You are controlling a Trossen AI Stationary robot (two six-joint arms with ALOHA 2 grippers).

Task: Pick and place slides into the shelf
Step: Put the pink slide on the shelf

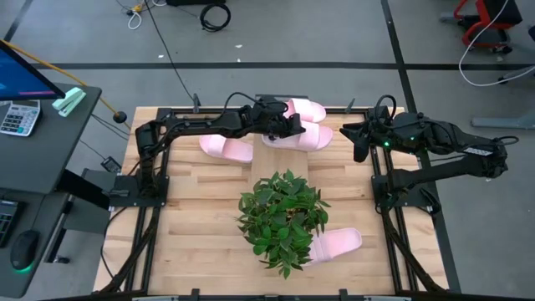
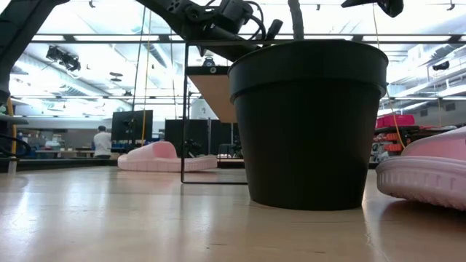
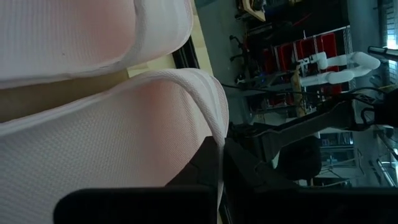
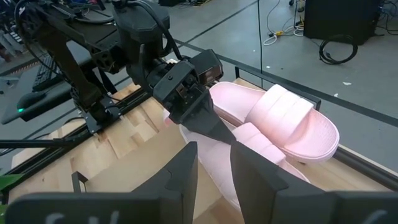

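Slides number four on the butcher-block table (image 1: pixel 201 217). Two lie side by side on the shelf (image 1: pixel 269 140) at the far edge: the rear slide (image 1: pixel 308 109) and the front slide (image 1: pixel 311 136), both with long axes running left to right across the table. A third slide (image 1: pixel 226 147) lies on the table left of the shelf, long axis tilted slightly off that line. A fourth slide (image 1: pixel 336 243) lies near the front right, beside the potted plant (image 1: pixel 282 216), its long axis also left to right.

Left gripper (image 1: pixel 288 127) sits over the front slide on the shelf. The right wrist view shows its fingers (image 4: pixel 200 118) drawn to a point against that slide's edge, pinching it; the left wrist view confirms pink foam (image 3: pixel 112 143) right at the fingers. Right gripper (image 1: pixel 358 144) hangs to the right of the shelf, fingers (image 4: pixel 180 177) spread a little, holding nothing.

Only the low view shows the black pot (image 2: pixel 309 124), the shelf's thin metal legs (image 2: pixel 183 131), a person (image 2: pixel 103 142) far back in the room, and ceiling lights. The high and right wrist views show the grey floor, cables (image 1: pixel 213 14) and a side desk; only the high view shows the desk's calculator (image 1: pixel 18 117).
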